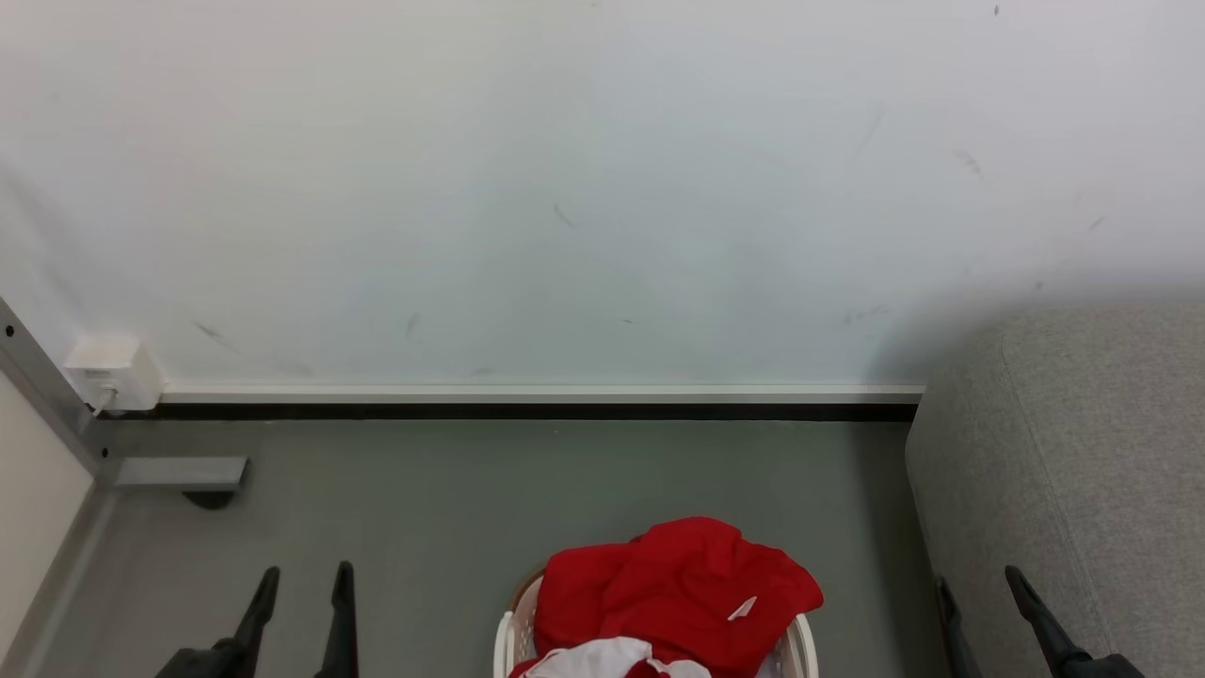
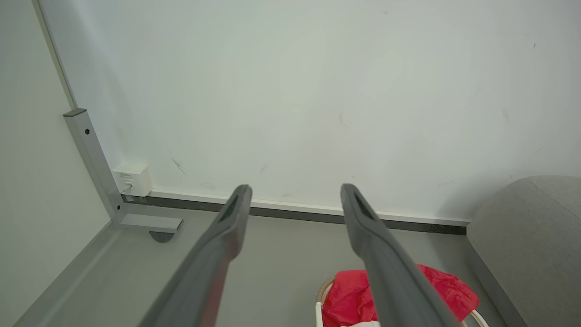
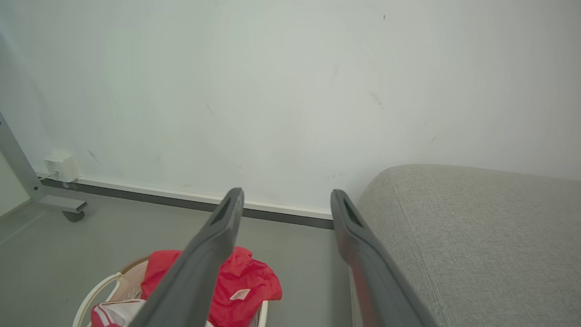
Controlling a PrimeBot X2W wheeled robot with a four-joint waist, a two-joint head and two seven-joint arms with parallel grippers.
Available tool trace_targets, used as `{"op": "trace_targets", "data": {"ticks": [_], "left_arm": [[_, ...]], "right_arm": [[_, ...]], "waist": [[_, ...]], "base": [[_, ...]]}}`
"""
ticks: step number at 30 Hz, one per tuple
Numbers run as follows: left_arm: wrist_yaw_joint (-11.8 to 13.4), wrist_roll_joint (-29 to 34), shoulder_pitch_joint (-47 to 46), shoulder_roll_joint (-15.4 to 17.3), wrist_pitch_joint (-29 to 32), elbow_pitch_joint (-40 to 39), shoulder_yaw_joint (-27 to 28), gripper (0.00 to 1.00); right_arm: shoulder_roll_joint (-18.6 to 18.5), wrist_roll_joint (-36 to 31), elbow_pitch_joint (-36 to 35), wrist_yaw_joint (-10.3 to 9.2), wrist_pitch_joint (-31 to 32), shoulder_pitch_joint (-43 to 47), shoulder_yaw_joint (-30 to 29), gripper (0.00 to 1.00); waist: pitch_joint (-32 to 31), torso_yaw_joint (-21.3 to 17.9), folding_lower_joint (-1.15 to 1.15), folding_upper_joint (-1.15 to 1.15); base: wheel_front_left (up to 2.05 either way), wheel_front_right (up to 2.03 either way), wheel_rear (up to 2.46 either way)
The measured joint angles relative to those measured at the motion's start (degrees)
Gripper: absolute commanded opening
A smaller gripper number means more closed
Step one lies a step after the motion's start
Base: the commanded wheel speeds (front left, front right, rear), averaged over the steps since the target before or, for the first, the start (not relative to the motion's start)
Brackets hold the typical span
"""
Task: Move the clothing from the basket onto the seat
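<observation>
Left tool, right tool: apart, empty; first grasp apparently pending, so lower onto red fabric clothing heaped in cream perforated plastic basket between them.

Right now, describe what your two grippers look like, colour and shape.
The left gripper and right gripper match: each has two long, slim fingers in matte dark grey, near black in the head view. They widen toward the base and taper to narrow, rounded tips, with a shallow elongated recess on the inner face near each tip. I can make out no markings on them.
</observation>
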Motion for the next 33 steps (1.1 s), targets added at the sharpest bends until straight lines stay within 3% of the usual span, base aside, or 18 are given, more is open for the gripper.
{"op": "trace_targets", "data": {"ticks": [23,33], "left_arm": [[-0.6,-2.0,0.1,-0.3,-0.5,1.2,0.9,1.0],[-1.2,-1.9,-0.6,-0.3,-0.5,1.4,-0.4,1.0]], "right_arm": [[-0.1,0.8,0.7,0.0,-0.5,0.0,-0.2,1.0],[-0.1,0.9,0.0,0.0,-0.5,-1.0,0.5,1.0]], "waist": [[0.1,-0.2,0.0,0.0],[1.9,-2.2,0.0,0.0]], "base": [[0.0,0.0,0.0],[0.0,0.0,0.0]]}}
